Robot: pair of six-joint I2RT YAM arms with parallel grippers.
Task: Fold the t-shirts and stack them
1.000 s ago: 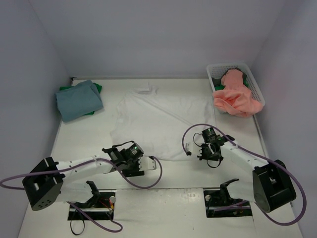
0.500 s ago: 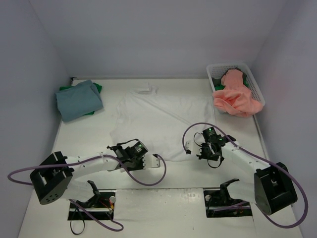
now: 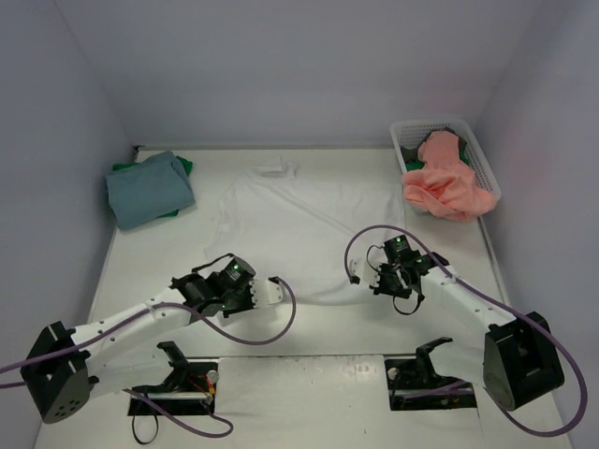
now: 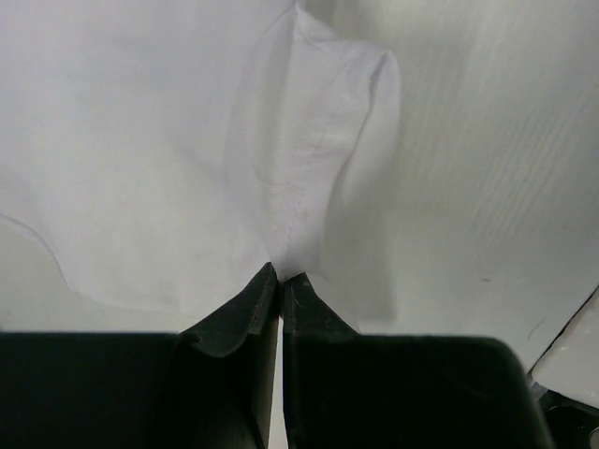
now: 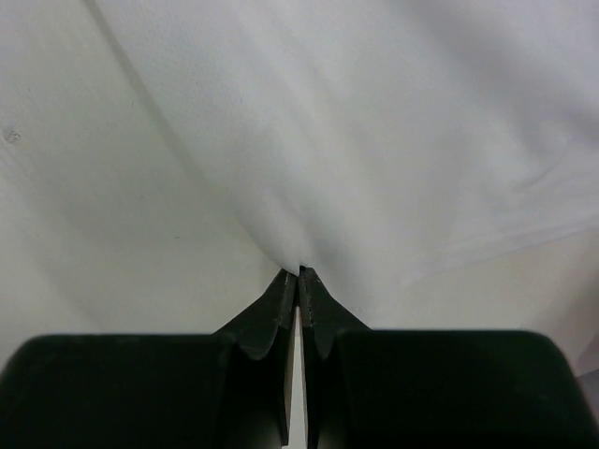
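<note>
I have both arms on the big white cloth t-shirt (image 3: 309, 229). It lies spread flat in the middle of the frame in the top view. The left gripper (image 4: 280, 274) is pinched shut on a small raised fold at the shirt's near edge. The right gripper (image 5: 299, 271) is pinched shut on the same near edge, further to the right. I think the fold of this shirt is only just starting, as the rest of it lies open and flat.

In the upper left of the frame, a folded blue-grey t-shirt (image 3: 148, 192) sits on top of a bright green t-shirt (image 3: 185, 166). I count those two as folded and stacked.

In the upper right, a crumpled salmon pink t-shirt (image 3: 447, 185) hangs half out of the white plastic mesh basket (image 3: 487, 166). It has not been folded yet. Something dark lies beside it in the basket. It may be one more shirt, but I cannot tell from here.
</note>
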